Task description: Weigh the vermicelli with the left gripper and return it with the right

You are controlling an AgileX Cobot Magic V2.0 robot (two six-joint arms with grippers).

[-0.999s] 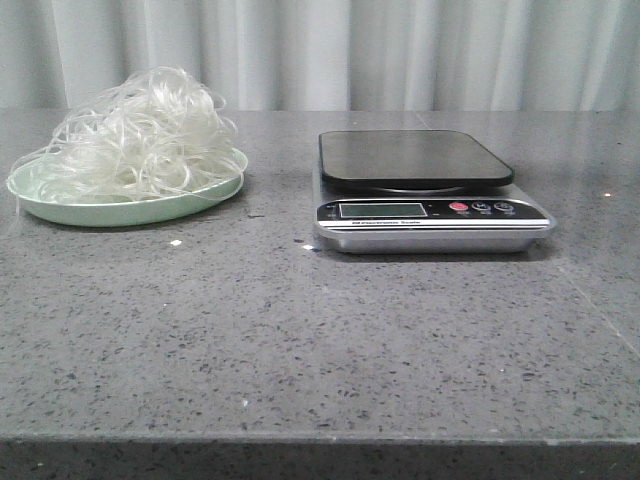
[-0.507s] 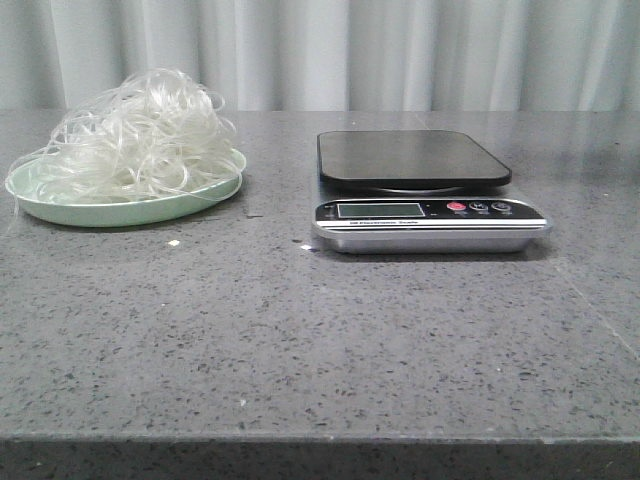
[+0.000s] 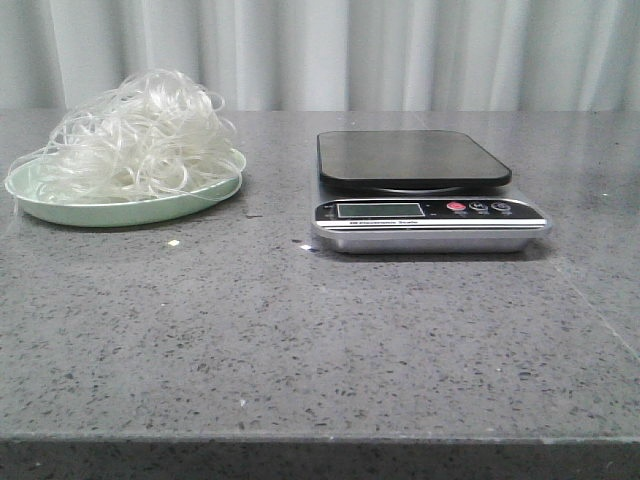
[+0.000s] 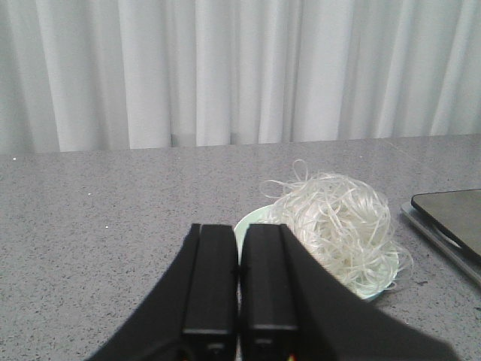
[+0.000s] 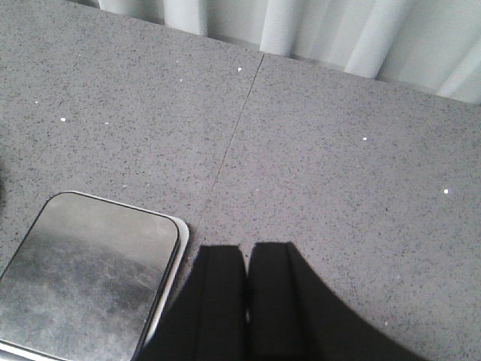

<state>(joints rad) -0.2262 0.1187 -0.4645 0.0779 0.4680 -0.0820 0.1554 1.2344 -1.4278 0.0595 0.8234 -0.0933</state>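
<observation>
The vermicelli (image 3: 140, 140), a fluffy tangle of whitish translucent strands, lies piled on a pale green plate (image 3: 120, 210) at the far left of the table. It also shows in the left wrist view (image 4: 338, 226), just beyond my left gripper (image 4: 239, 229), which is shut and empty above the table. The kitchen scale (image 3: 420, 190) with its dark platform stands right of the plate, nothing on it. My right gripper (image 5: 246, 252) is shut and empty, next to the scale platform (image 5: 86, 278). Neither gripper shows in the front view.
Grey speckled stone tabletop (image 3: 320, 340) with a front edge near the camera. White curtain (image 3: 400, 50) behind the table. A few small crumbs (image 3: 174, 242) lie in front of the plate. A seam (image 5: 233, 135) runs across the tabletop in the right wrist view.
The front view has shifted very slightly; plate, vermicelli and scale stay where they were.
</observation>
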